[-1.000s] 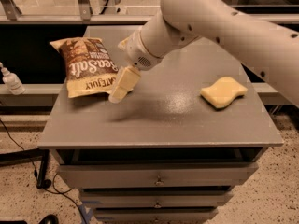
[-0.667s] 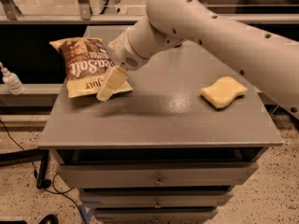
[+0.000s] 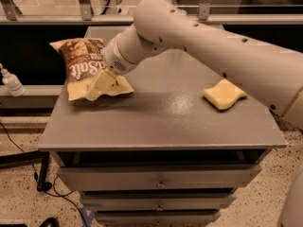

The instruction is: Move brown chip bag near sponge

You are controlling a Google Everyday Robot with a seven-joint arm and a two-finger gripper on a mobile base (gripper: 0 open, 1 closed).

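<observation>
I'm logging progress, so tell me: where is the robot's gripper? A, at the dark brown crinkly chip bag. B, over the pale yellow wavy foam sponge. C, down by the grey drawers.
A: the gripper is at the near corner of the dark brown crinkly chip bag, well apart from the pale yellow foam sponge across the grey table.

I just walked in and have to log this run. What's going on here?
The robot arm is stretched across the grey cabinet top, with its gripper down at the near right end of the brown chip bag at the back left. Whether it has a hold is unclear. The sponge lies on the right side, well apart, so the bag is not yet near it.
</observation>
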